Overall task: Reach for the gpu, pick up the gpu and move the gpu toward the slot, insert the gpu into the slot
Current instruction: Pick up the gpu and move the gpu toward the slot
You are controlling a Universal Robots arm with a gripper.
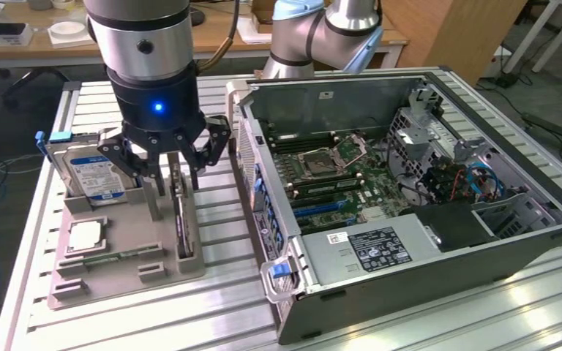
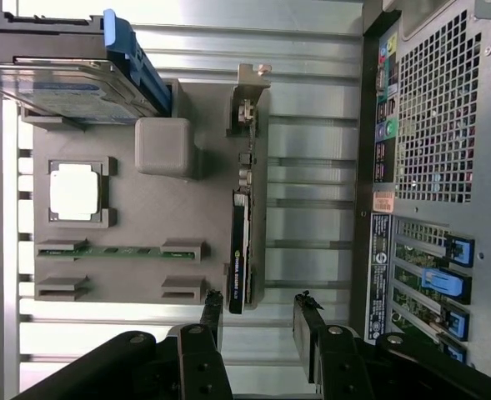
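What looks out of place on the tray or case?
Nothing stands out. The gpu stands on edge in the grey holder tray, the hard drive standing in its cradle, the processor chip flat in its pocket. The gripper is open above the gpu.

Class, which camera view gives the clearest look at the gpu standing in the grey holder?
The wrist view: the gpu shows along its whole length, metal bracket included, standing on edge in the holder. In the exterior view it is a thin dark strip, partly hidden behind the gripper.
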